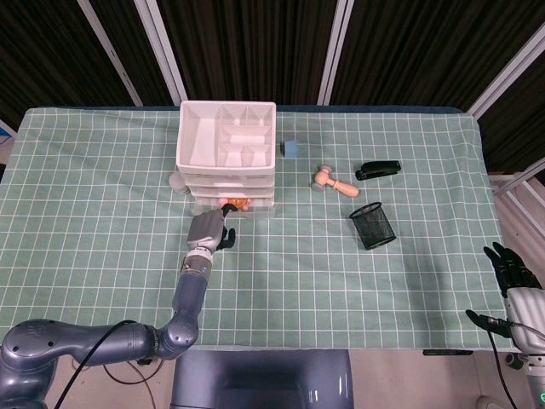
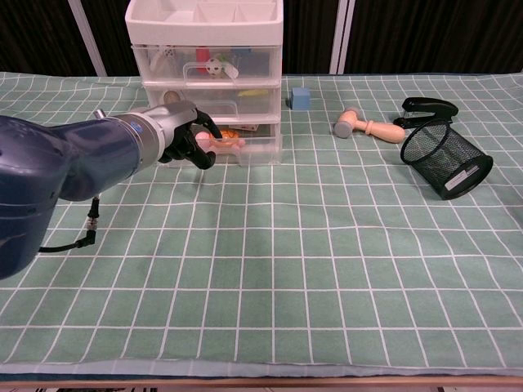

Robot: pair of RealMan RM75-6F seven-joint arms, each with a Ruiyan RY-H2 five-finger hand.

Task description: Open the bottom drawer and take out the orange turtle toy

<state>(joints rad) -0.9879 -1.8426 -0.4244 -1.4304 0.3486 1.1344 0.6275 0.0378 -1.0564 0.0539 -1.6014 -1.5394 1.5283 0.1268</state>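
Checked cloth [image 2: 327,245], left hand [image 2: 186,137] at drawer [image 2: 253,147] edge

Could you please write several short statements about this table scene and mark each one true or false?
1. The left hand is at the bottom drawer of the drawer unit. True.
2. The mesh cup stands upright. False: it lies tipped on its side.
3. The blue block sits right of the drawer unit. True.
4. The right hand holds the stapler. False: it is at the table's edge, far from it.
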